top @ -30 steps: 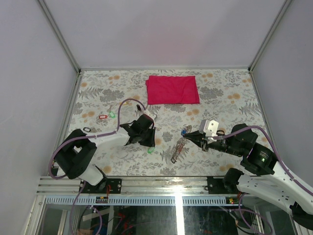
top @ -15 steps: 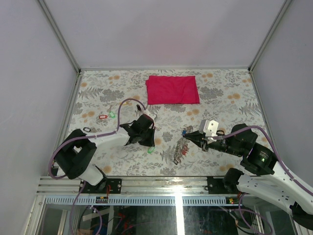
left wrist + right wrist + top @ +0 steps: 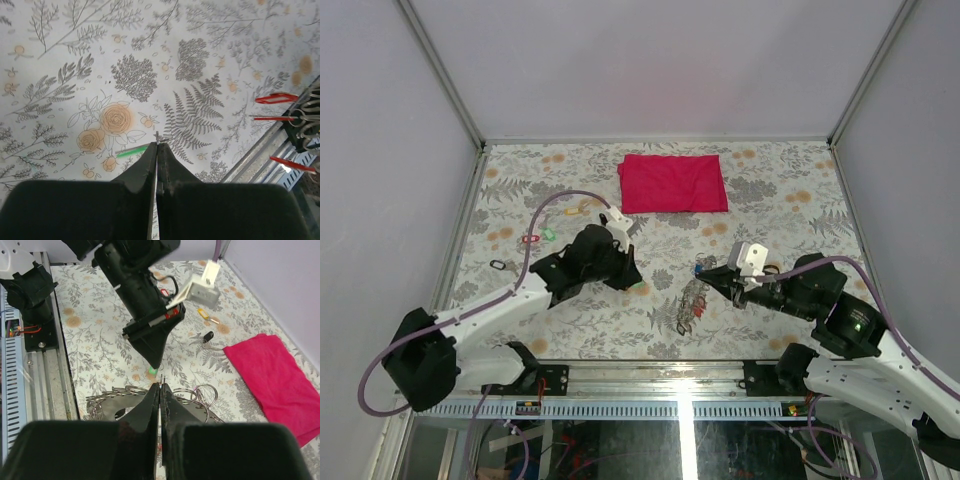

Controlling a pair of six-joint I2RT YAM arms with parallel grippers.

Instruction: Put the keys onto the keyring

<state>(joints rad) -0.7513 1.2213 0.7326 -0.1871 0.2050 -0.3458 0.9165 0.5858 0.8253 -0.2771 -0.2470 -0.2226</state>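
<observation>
Where the table stops, pale walls rise on three sides, and the red cloth lies close to the far one. A metal rail runs along the side opposite the cloth. From where I stand, bare floral surface lies open to the left and right of the cloth, and in a band between the cloth and both arms.

Keyring: a dark tangle of wire loops on the near side of the cloth, below its right half and well apart from it. Red-tagged keys hang among the loops.

Right pincer: closed, tips right over the keyring's loops, which spread to either side of them. I cannot tell whether a loop is caught.

Left pincer: closed, nearer than the cloth's left half, just left of the keyring and apart from it. Green-tagged key juts sideways from the tips, its metal end pinched between them.

Loose keys: red, green, yellow and black tags, well left of the cloth. Any print on the tags is too small to read.
</observation>
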